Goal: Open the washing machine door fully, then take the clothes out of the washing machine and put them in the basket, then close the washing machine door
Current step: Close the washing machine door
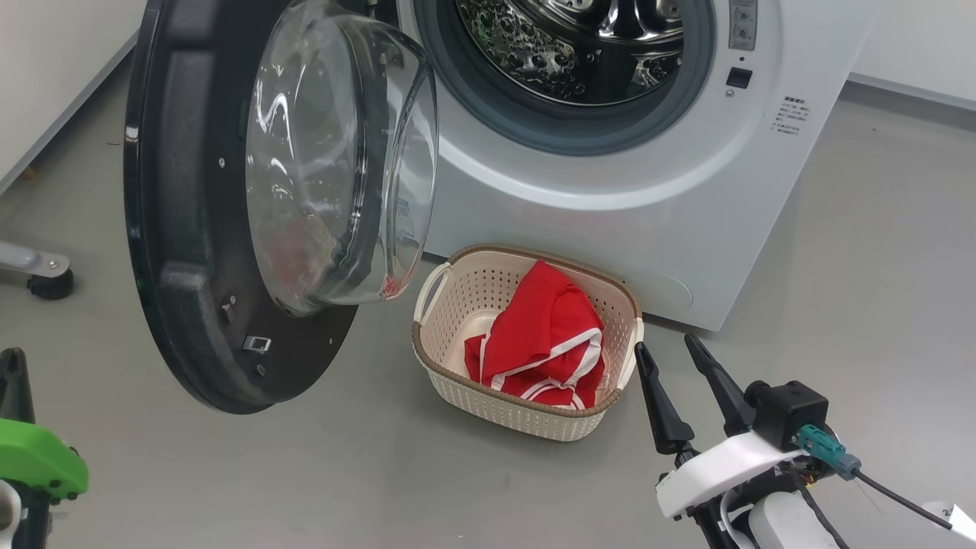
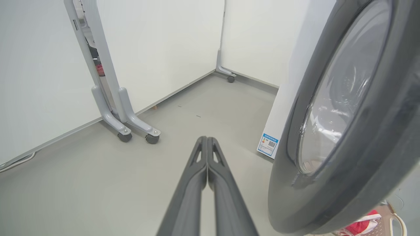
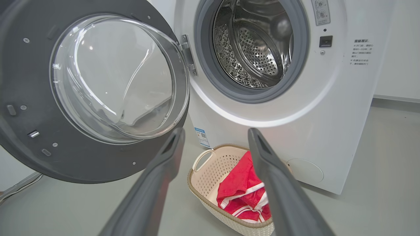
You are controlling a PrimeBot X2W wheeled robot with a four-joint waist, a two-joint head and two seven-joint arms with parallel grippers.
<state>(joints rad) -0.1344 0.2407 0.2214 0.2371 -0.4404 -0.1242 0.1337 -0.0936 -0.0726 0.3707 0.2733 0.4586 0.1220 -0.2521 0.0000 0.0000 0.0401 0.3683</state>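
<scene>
Looking at what seems the last step: drum [image 1: 579,53] of the machine [image 1: 610,221] bare, with no cloth visible inside. Finds the clothes [image 1: 545,335] heaped red in the basket [image 1: 496,408], set on the floor [image 1: 381,473] just before the machine's front and below the port [image 1: 534,130], probably to keep the drop from drum to basket short.

Finds the door [image 1: 171,252] swung wide on the hinge [image 3: 188,54], left of the port, inner face and glass bowl turned toward the basket side, lower edge near the basket's left handle [image 1: 428,293] yet apart from it.

Shows the right gripper [image 1: 665,345] just right of the basket, near the rim but not touching, fingers spread wide and holding nothing; nothing on that side appears left to grasp.

Shows the left gripper [image 2: 207,140] with fingers pressed together, empty, pointing along the floor beside the door's outer face, close to the black edge without touching. Suits a push: shut fingers serving as one stiff blunt tip against the outer side, driving the door back toward the port.

Leaves only the closing to do, judging by the lay of things. Calls for care where the door's swing passes over the basket handle.
</scene>
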